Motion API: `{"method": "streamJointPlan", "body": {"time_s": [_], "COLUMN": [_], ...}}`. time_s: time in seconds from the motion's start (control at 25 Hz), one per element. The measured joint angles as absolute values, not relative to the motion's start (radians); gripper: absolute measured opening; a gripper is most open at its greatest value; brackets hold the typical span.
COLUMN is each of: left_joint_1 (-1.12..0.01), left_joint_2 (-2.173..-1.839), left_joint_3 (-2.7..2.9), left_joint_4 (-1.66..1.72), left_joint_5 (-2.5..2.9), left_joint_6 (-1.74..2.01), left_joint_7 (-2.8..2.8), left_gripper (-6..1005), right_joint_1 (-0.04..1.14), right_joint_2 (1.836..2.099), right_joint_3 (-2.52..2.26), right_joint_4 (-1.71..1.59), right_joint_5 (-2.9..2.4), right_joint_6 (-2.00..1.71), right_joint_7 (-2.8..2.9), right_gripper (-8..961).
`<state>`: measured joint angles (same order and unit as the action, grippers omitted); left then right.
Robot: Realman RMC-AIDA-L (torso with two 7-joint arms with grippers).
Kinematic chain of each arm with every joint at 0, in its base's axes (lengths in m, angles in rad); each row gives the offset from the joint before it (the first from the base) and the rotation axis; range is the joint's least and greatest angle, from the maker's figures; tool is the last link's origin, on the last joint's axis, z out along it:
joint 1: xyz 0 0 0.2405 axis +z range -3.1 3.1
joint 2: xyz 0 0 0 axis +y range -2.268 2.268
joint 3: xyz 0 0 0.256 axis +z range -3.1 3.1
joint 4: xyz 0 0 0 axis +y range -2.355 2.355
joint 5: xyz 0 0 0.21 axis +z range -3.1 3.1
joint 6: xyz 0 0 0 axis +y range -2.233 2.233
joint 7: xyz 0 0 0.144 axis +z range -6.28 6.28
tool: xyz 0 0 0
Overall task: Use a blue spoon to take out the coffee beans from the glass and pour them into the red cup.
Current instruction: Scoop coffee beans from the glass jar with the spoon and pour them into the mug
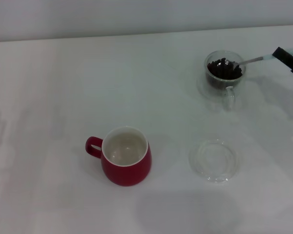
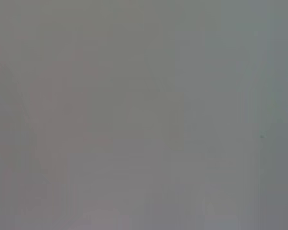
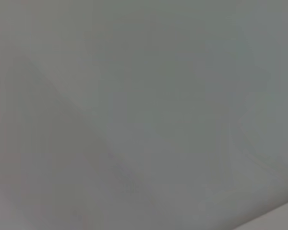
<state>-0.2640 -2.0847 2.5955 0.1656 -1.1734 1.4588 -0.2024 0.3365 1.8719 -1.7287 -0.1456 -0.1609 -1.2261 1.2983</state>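
The glass [image 1: 225, 73] stands at the far right of the white table and holds a heap of coffee beans [image 1: 224, 68]. The blue spoon [image 1: 253, 60] has its metal bowl down in the beans, and its neck slants up to the right. My right gripper [image 1: 280, 53], a black finger at the right edge of the head view, is shut on the spoon's pale handle. The red cup [image 1: 126, 163] stands near the front centre, empty, with its white inside showing and its handle to the left. The left gripper is out of view. Both wrist views show only blank grey surface.
A flat clear round saucer [image 1: 215, 160] lies to the right of the red cup, in front of the glass. The white table [image 1: 63, 97] ends at a pale wall along the back.
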Motion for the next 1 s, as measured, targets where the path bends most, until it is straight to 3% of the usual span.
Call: {"method": "streamJointPlan", "body": {"time_s": [1.0], "left_joint_1": [-0.258], "left_joint_2": [-2.086], "left_joint_3": [2.595], "left_joint_4": [0.166], "left_joint_5": [-1.173], "left_joint_6": [1.457], "left_joint_7": [-0.208], "left_gripper": [727], "right_joint_1": [0.363], "right_joint_2": [1.832], "right_joint_3": [-1.731], "right_joint_4": [-0.154], "right_joint_5": [-0.269], "right_joint_6": [-1.181], "right_joint_7": [1.469], "right_gripper": [147]}}
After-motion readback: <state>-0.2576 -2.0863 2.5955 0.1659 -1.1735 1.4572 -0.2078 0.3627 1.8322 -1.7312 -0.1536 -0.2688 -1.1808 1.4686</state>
